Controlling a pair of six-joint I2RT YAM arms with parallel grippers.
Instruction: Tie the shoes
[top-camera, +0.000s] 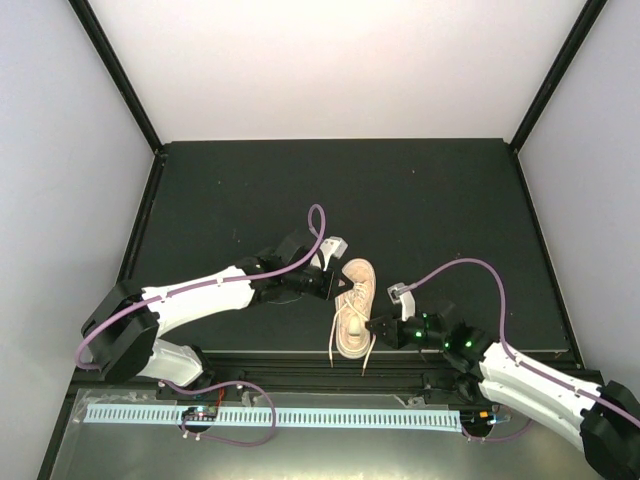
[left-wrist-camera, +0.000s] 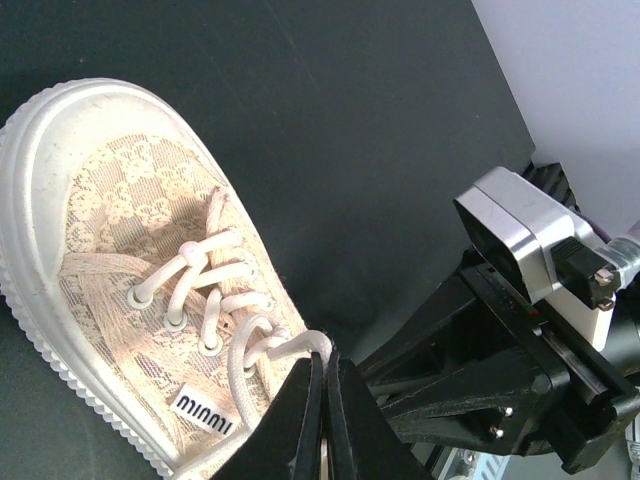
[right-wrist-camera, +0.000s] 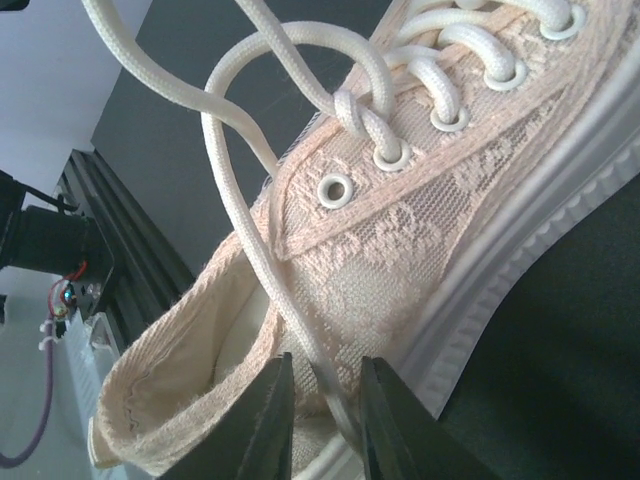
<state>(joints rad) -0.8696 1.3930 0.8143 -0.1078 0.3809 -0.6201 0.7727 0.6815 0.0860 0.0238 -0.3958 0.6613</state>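
**Position.** The shoe (top-camera: 355, 300) lies sole down on the dark table (top-camera: 250, 190), close to its near edge and between the two arms. Its long axis runs away from the bases, toe far and heel near. Loose lace ends trail past the heel.

**Left gripper** (top-camera: 337, 284). It sits at the shoe's left flank, level with the upper eyelets. The fingers are pressed together. The left strand (left-wrist-camera: 262, 338) curves up from the top eyelet and runs to the tips, apparently pinched there.

**Right gripper** (top-camera: 376, 327). It sits at the right flank beside the heel collar. The fingers stand a narrow gap apart, and the right strand (right-wrist-camera: 240, 210) runs down between them against one finger. It is not clearly clamped.

**Judgement.** No knot is formed. Each arm is equally near and tends the strand on its own side. The coming pull must likely go sideways, across the shoe's axis.

**Views.** The overhead camera gives the layout but not the fingertip contacts, which only the wrist cameras show. The right wrist view also shows one unlaced eyelet.
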